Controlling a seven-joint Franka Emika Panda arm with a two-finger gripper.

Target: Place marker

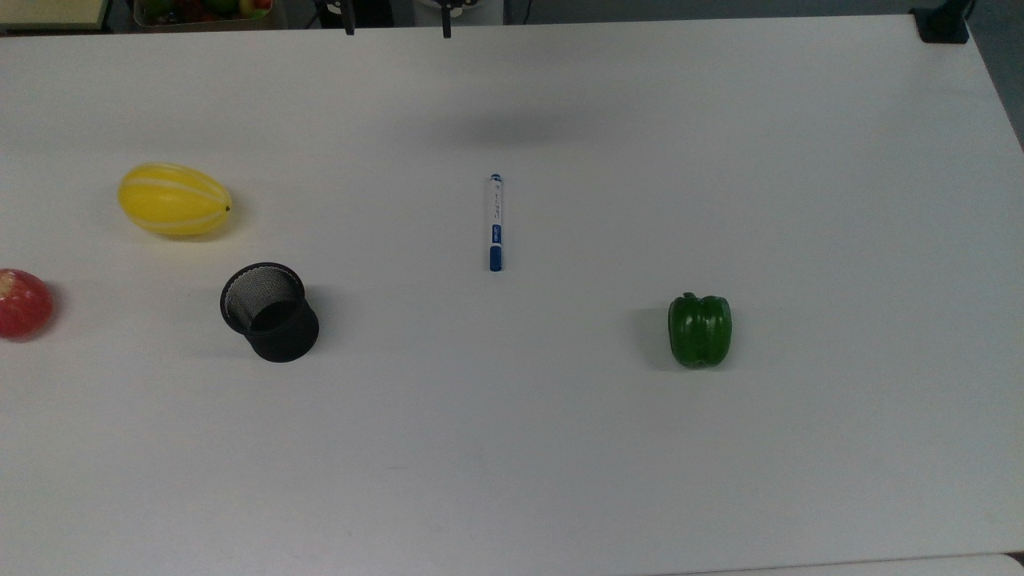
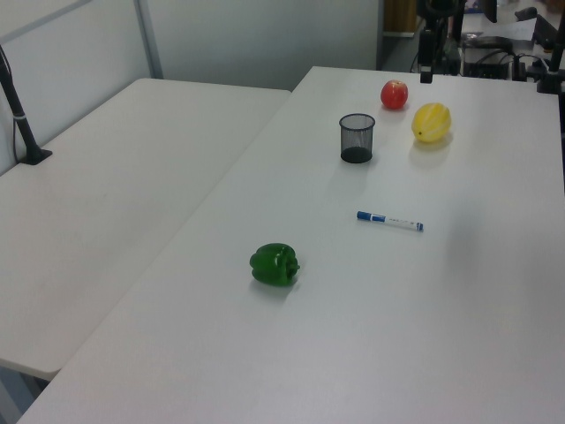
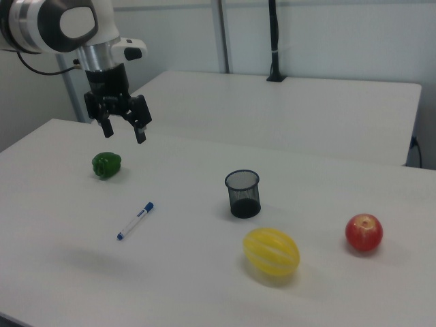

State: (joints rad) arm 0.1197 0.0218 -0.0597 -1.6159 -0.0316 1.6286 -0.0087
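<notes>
Marker (image 1: pixel 495 223) lay flat on surface (image 1: pixel 512 448) (cap probably toward top view's bottom); gripper (image 3: pixel 124 129) hung above, fingers apart, empty.

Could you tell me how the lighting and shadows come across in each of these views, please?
Top view: even, soft light, with a faint grey smudge of shadow on the table above the marker. Left view: small soft shadows under the green pepper. Right view: the claw hangs open, and the yellow melon casts a diffuse shadow.
</notes>
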